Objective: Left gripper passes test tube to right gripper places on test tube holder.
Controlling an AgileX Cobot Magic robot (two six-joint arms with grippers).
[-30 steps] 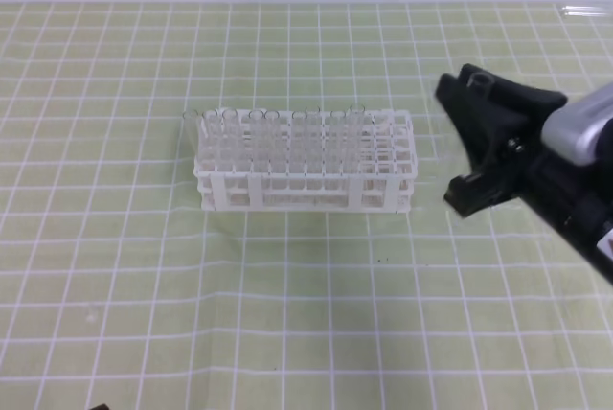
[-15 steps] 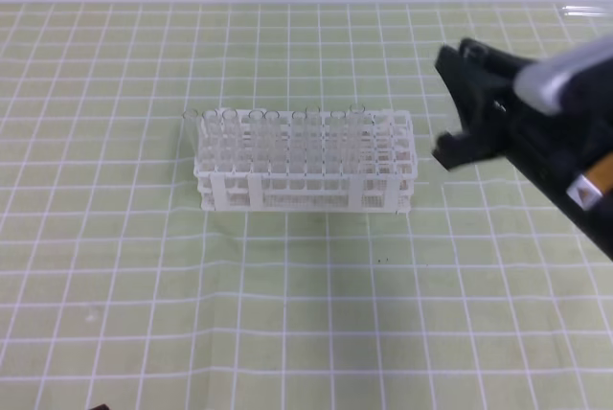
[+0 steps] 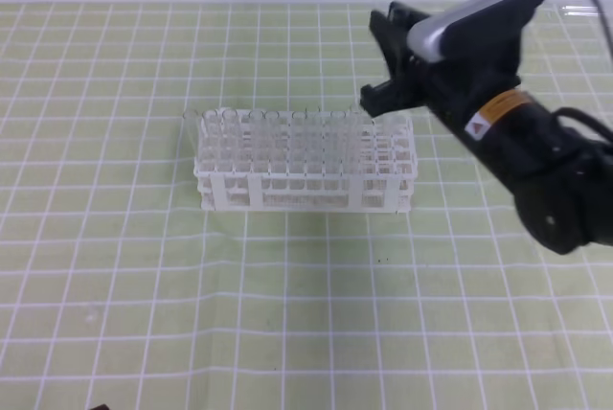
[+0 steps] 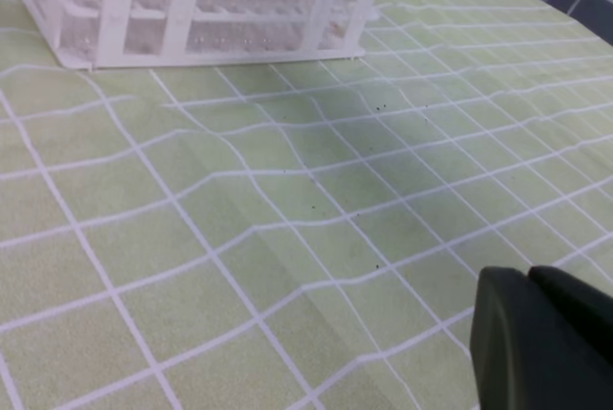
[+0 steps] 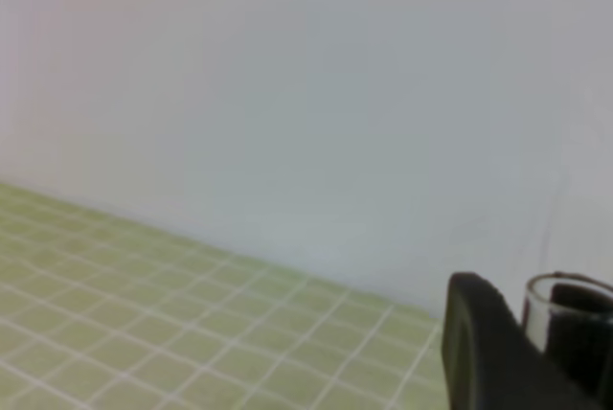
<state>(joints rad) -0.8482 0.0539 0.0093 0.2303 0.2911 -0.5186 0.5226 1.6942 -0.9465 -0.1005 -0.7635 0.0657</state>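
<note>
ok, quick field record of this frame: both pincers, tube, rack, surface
right pincer: above the rack's right end, shut on the test tube
test tube: clear open rim between the right pincer's fingers, wrist view
left pincer: shut, low over the mat, holds nothing
test tube holder: white grid rack, upright, rows of clear tubes
surface: green mat, white grid

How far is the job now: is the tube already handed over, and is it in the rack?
The handover looks done: the left gripper is shut, empty and low over the mat. The right gripper holds the test tube between its fingers, above the right end of the rack. Left to do: lower the tube into a free hole and release it.
</note>
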